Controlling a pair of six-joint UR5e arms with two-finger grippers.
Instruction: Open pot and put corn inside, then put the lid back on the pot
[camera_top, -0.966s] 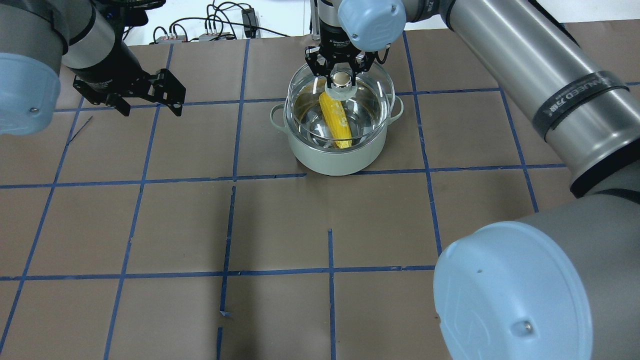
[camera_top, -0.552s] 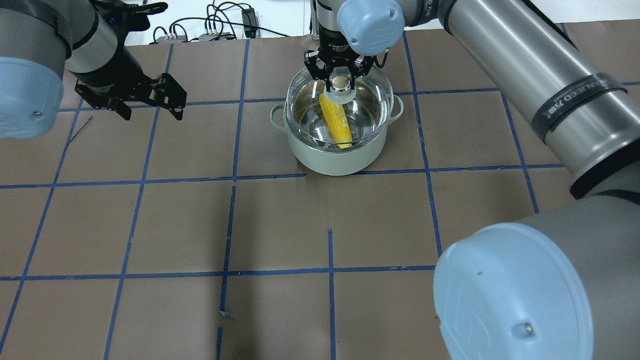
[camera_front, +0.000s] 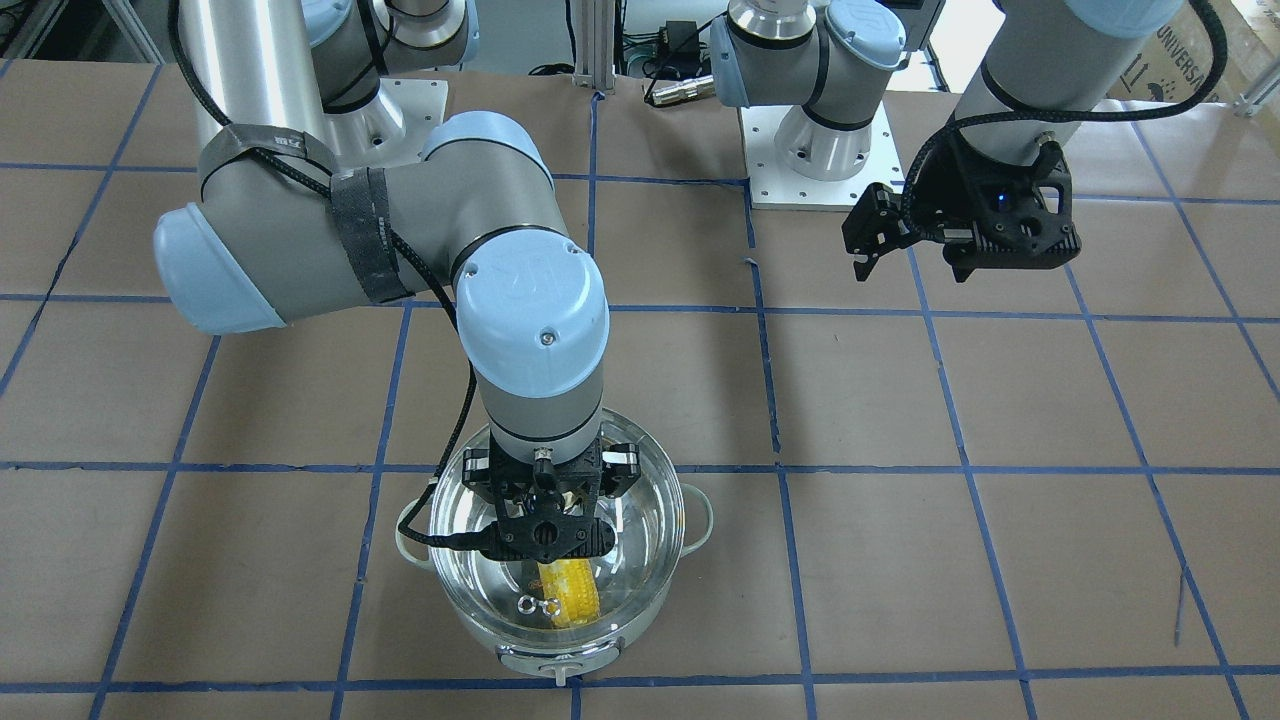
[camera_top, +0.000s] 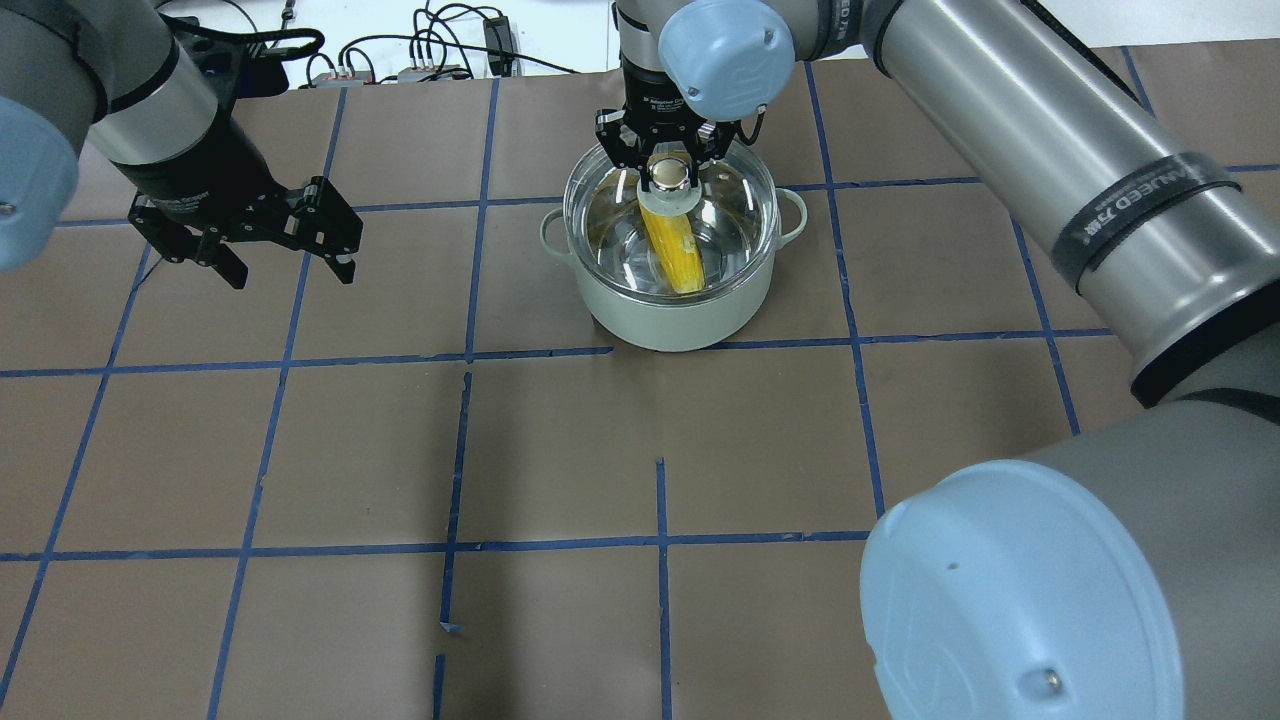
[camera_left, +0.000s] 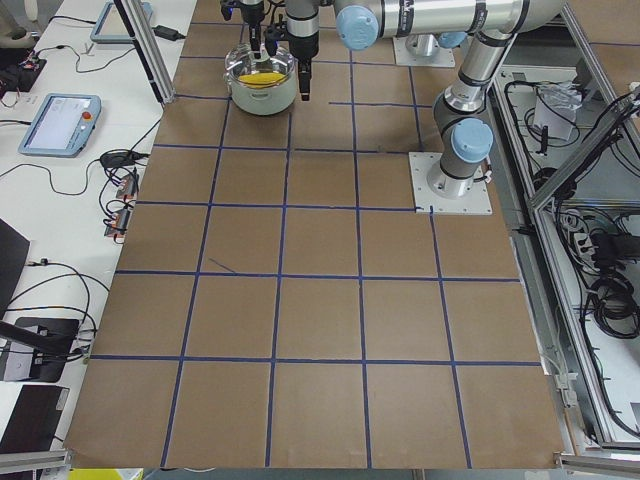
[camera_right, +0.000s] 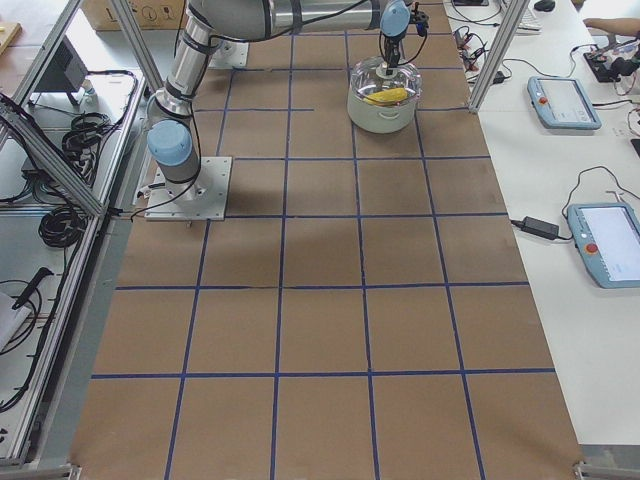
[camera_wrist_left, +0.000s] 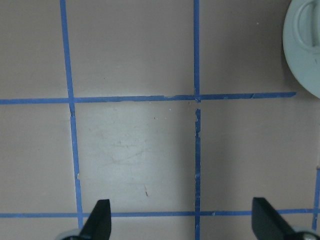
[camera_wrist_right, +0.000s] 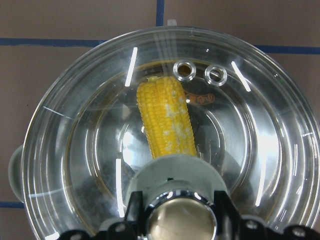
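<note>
The pot (camera_top: 670, 320) stands on the surface (camera_top: 560, 450), in the far middle part as seen from the robot. The corn (camera_top: 675, 250) lies inside the pot, on its bottom, and runs roughly from the robot's side to the far side. The lid (camera_top: 745, 200) is over the pot's mouth and covers the corn; whether it sits fully on the rim, I cannot tell. The right tool (camera_top: 668, 172) is directly above the lid's centre, one finger at each side of the knob (camera_wrist_right: 181, 222). The left tool (camera_top: 290, 270) hangs above the surface, well apart from the pot, on the robot's left. The vent holes (camera_front: 550, 606) are on the lid's side away from the robot.
</note>
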